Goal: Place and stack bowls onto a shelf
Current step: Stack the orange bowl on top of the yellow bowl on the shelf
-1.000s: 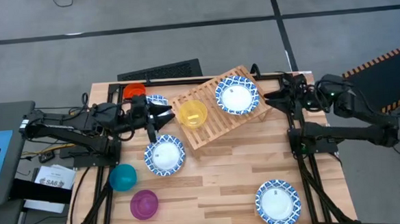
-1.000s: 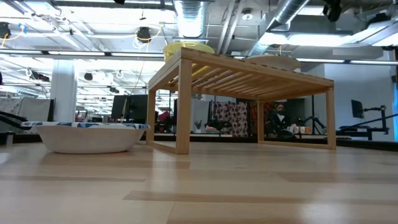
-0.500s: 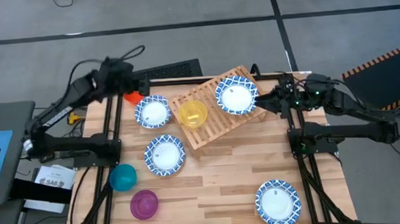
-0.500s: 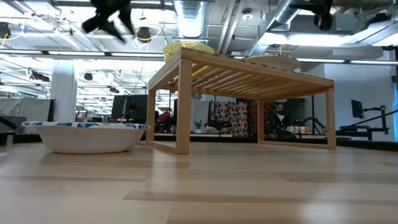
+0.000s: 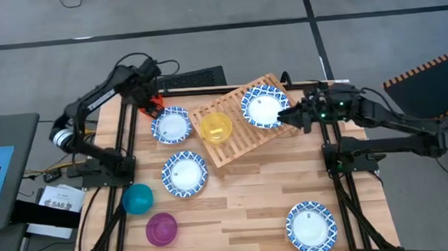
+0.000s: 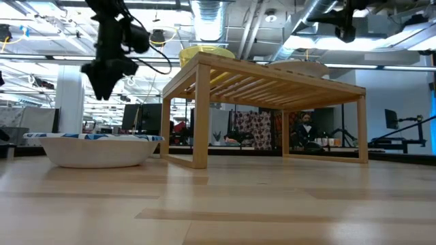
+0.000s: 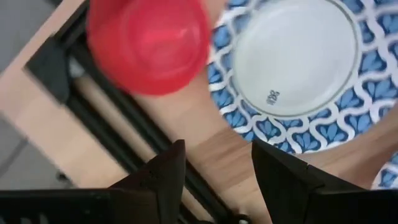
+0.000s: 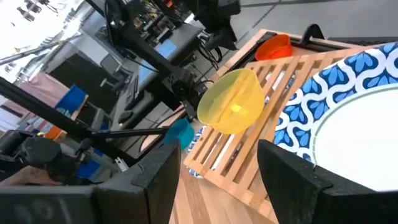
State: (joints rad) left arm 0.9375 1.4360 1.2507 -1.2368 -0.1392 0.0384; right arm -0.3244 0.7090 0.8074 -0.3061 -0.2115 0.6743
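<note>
My left gripper (image 5: pixel 149 99) (image 7: pixel 214 177) is open and points down above the orange bowl (image 5: pixel 152 108) (image 7: pixel 148 43) at the table's far left corner, touching nothing. One blue-rimmed bowl (image 5: pixel 172 124) (image 7: pixel 298 68) sits beside the orange one. The wooden slatted shelf (image 5: pixel 233 144) (image 6: pixel 272 78) carries a yellow bowl (image 5: pixel 216 127) (image 8: pixel 233 102) and another blue-rimmed bowl (image 5: pixel 264 108) (image 8: pixel 336 130). My right gripper (image 5: pixel 283 117) (image 8: pixel 221 180) is open and level, just to the right of that bowl's rim, not touching it.
Another blue-rimmed bowl (image 5: pixel 185 174) (image 6: pixel 95 146) rests on the table near the shelf's left end. The teal bowl (image 5: pixel 138 198) and purple bowl (image 5: pixel 162 229) sit near the left edge, and another blue-rimmed bowl (image 5: pixel 311 225) sits at the near right. Bare wood lies in the middle.
My left gripper has drawn back from the blue-rimmed bowl beside the shelf, come down, swung toward the far left corner and tipped down over the orange bowl. My right gripper has moved toward the table's left, up to the bowl on the shelf.
</note>
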